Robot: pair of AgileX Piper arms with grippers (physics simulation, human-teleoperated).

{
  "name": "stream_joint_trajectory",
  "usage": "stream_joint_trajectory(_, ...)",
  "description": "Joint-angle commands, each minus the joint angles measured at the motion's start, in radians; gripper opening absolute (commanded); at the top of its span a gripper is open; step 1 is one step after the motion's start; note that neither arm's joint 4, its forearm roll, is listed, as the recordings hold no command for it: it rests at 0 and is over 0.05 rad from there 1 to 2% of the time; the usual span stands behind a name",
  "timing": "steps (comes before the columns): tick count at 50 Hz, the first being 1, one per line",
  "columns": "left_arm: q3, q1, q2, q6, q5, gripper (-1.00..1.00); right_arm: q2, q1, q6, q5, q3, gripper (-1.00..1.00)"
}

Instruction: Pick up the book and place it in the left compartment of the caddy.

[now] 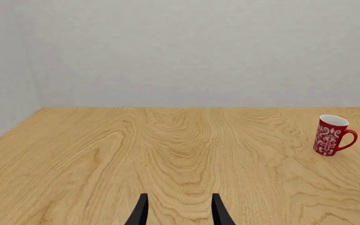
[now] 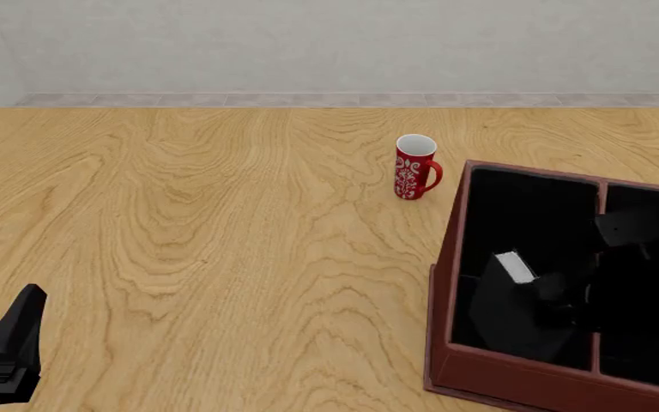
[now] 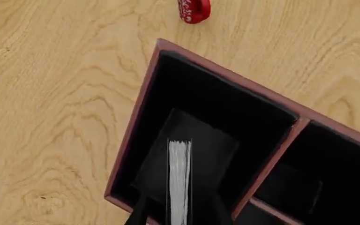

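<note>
The black book (image 3: 180,173) stands tilted inside the left compartment (image 3: 217,98) of the reddish-brown caddy (image 3: 133,122), white page edge up. My right gripper (image 3: 180,213) hangs over it, its fingers spread wide on either side of the page edge with a gap on both sides, so it is open. From the front, the book (image 2: 514,267) leans in the left compartment (image 2: 524,210) of the caddy (image 2: 444,283), with the right gripper (image 2: 565,300) dark against the black lining. My left gripper (image 1: 178,213) is open and empty low over the table's near left part (image 2: 9,343).
A red patterned mug (image 2: 414,167) stands upright on the table just beyond the caddy's far left corner, also seen as the mug (image 1: 332,135) and the mug (image 3: 194,9). The caddy's right sections (image 2: 650,283) are partly covered by the right arm.
</note>
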Motion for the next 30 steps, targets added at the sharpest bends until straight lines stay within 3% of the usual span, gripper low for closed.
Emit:
stream_joint_trajectory(1,0.000,0.000,0.000,0.000,0.000,1.00,-0.061,-0.012,-0.031,0.095,-0.074,1.00)
stream_joint_trajectory(20,0.000,0.000,0.000,0.000,0.000,1.00,-0.184,-0.032,-0.090,0.283,-0.250,1.00)
stream_joint_trajectory(30,0.000,0.000,0.000,0.000,0.000,1.00,-0.239,-0.045,-0.093,0.356,-0.328,1.00)
